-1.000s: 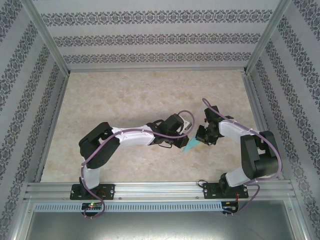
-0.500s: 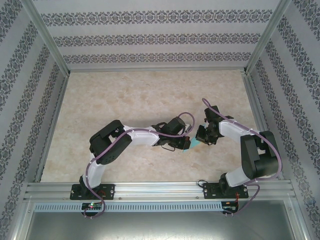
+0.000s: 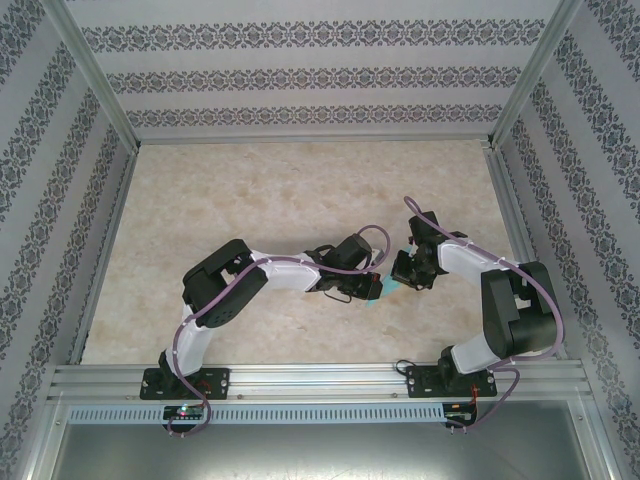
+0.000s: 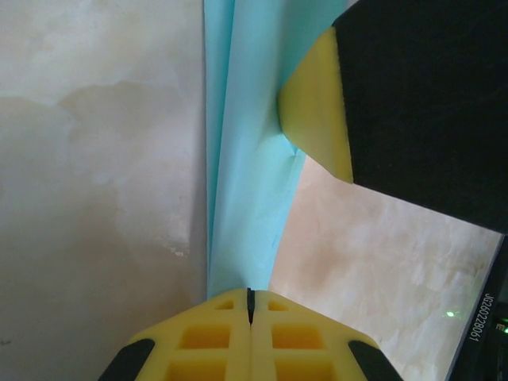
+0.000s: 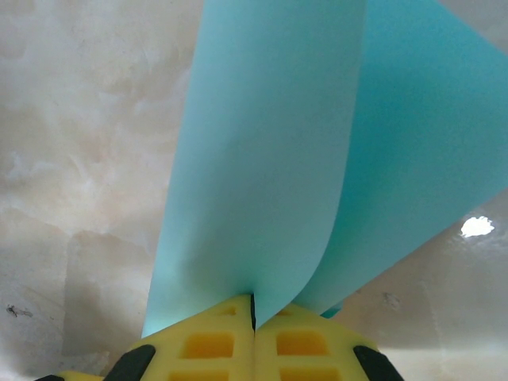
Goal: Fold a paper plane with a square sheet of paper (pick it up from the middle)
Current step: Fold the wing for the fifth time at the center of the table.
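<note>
The square sheet of paper (image 3: 386,290), light cyan and doubled over into a loose bend rather than a pressed crease, hangs pinched between two robot arms just right of centre in the overhead view, low over the table (image 3: 250,190). The left gripper (image 4: 250,298) is clenched on one edge of the sheet, its yellow pads meeting with the paper running up from between them. The right gripper (image 5: 252,303) is likewise clamped on the paper, where two layers curve away from its fingers. The pair meet almost nose to nose. To do this fold well, both grips likely need to stay firm while the hands move as one, so the edges line up. Pulling apart risks a tear, and slack risks a crooked crease. The surface is a pale, marbled beige, with faint scuffs. Walls (image 3: 300,75) of banded floral wallpaper enclose it, and an aluminium frame (image 3: 320,378) runs along the bottom of the overhead frame.
</note>
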Motion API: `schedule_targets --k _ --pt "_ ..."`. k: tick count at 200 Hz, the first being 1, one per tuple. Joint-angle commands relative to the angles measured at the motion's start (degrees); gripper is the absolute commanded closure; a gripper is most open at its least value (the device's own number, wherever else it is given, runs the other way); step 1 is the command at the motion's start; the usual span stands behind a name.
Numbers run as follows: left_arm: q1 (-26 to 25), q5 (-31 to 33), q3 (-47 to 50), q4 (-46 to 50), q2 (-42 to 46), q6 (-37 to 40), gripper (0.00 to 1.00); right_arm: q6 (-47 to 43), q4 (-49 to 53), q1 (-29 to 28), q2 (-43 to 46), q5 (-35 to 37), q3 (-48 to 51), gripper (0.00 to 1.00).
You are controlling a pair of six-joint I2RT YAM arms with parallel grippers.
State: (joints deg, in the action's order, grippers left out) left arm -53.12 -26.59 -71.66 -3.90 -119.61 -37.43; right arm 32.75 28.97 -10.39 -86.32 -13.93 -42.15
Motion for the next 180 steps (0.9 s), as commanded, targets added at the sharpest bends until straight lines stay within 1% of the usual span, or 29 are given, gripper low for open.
schedule_targets --k 1,11,34,58,72,116,156,180 --pt "0.1 0.5 -1.4 1.4 -2.4 2.6 0.96 -0.3 1.3 -0.5 -0.2 2.0 -0.1 0.95" --pt "-0.1 1.2 -1.5 2.3 -3.0 3.5 0.96 -0.2 1.1 -0.5 -0.1 1.8 0.0 0.94" --pt "-0.7 3.4 -1.4 5.0 -4.2 5.9 0.97 0.1 0.6 -0.4 0.4 0.5 -0.2 0.9" --pt "-1.0 5.1 -0.3 6.1 -5.4 7.4 0.97 0.3 0.5 -0.3 1.7 -1.0 -0.5 0.83" --pt "-1.0 6.1 0.3 6.8 -5.9 8.1 0.97 0.1 1.3 -0.1 2.8 -1.3 -0.7 0.79" --pt "-1.0 9.1 1.7 7.6 -6.1 9.6 0.97 -2.7 6.4 2.2 7.7 -1.3 -0.5 0.73" --pt "-0.9 9.7 1.8 7.5 -6.4 10.0 0.97 -3.4 11.0 3.4 14.2 -2.4 1.5 0.72" --pt "-1.0 9.4 1.7 7.2 -6.4 10.3 0.97 -2.0 9.6 3.5 16.9 -8.6 2.4 0.78"
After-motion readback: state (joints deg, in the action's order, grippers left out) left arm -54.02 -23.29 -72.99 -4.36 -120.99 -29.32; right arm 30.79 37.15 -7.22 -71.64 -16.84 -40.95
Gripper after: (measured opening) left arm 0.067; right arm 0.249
